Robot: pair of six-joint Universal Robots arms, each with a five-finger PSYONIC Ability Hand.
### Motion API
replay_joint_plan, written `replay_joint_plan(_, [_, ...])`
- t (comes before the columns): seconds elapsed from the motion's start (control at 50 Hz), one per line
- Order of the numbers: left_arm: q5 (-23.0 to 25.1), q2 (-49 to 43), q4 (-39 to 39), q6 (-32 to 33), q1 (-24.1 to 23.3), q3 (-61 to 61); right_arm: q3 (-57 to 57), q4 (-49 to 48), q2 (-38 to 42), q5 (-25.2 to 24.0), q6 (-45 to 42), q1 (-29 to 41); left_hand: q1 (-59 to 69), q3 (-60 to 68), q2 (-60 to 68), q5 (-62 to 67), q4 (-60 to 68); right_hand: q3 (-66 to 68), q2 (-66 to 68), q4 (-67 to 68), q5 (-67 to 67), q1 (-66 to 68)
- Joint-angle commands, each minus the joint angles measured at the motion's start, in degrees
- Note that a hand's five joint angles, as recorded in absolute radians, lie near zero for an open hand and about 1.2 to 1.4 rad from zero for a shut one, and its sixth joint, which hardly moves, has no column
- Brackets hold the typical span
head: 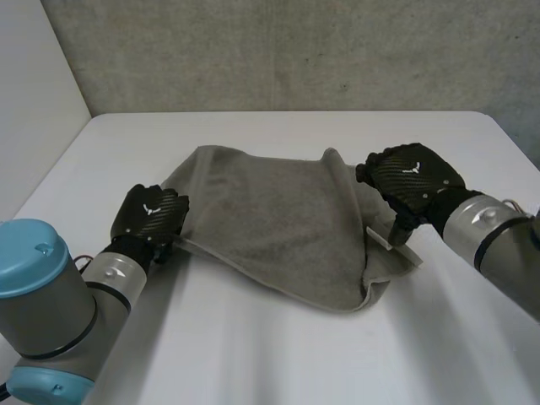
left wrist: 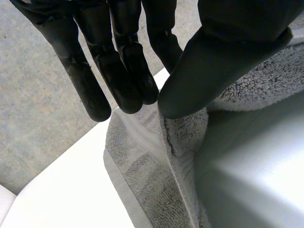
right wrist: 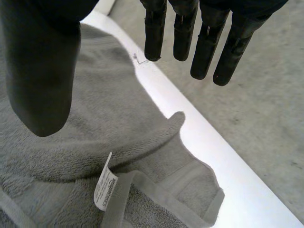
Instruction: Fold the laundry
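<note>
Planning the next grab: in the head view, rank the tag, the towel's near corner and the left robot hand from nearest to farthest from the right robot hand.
1. Tag: beside the right robot hand, at the towel's right edge.
2. Near corner: in front of the tag.
3. Left robot hand: across the towel, at its left edge.
</note>
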Motion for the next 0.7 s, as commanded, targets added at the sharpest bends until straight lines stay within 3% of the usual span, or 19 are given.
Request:
replay_joint_plan(0.02, [-0.01, 0.04, 0.00, 0.01, -0.12, -0.01, -6.01, 11.51, 5.53, 0.20, -6.84, 0.27, 11.85, 10.28, 10.24, 11.18, 10.20, 0.27, -0.23, 0.71, 2.80, -0.16])
replay_joint_plan(0.08, [-0.01, 0.12, 0.00, 0.01, -0.03, -0.01, -3.99, 11.25, 5.80, 0.73, -6.67, 0.53, 11.85, 10.28, 10.24, 11.18, 10.20, 1.95, 1.45, 2.39, 4.48, 1.52])
replay_joint_plan(0.34, [-0.01, 0.21, 0.00, 0.01, 1.20, 0.08, 11.91, -7.19, 4.56, 0.38, -7.55, -0.87, 11.85, 10.28, 10.24, 11.18, 10.20, 7.32, 6.82, 7.75, 9.85, 6.89])
replay_joint_plan(0.7, [-0.01, 0.21, 0.00, 0.01, 1.20, -0.10, 14.64, -16.25, 11.15, 0.55, -2.19, -3.16, 11.85, 10.28, 10.24, 11.18, 10.20, 12.21, 11.71, 12.65, 14.74, 11.78])
